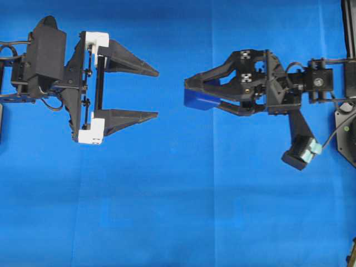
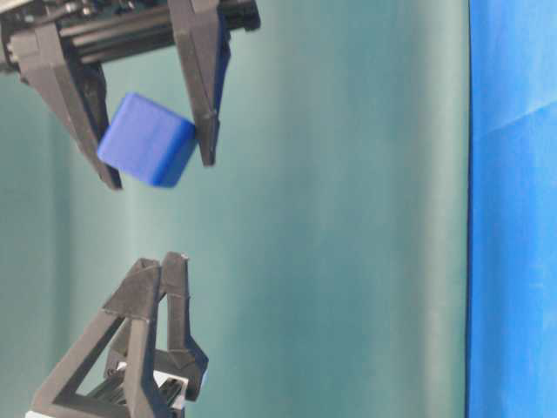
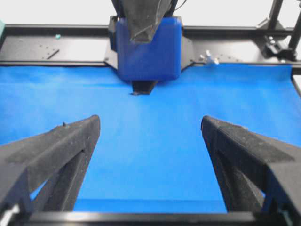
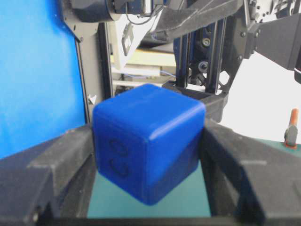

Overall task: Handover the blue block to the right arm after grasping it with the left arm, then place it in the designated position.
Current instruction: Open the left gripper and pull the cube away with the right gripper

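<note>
Overhead view, left half: left arm gripper [image 1: 157,93] with white brackets, fingers spread wide, nothing between them. Centre: gap of bare blue cloth [image 1: 167,194]. Right of centre: right arm gripper [image 1: 192,94] clamped on blue block [image 1: 199,100], held above cloth, fingertips pointing left.

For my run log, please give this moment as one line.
stage: handover done | small dark-blue cube: held in right gripper, off the blue cloth | left gripper: open, empty, apart from cube
</note>
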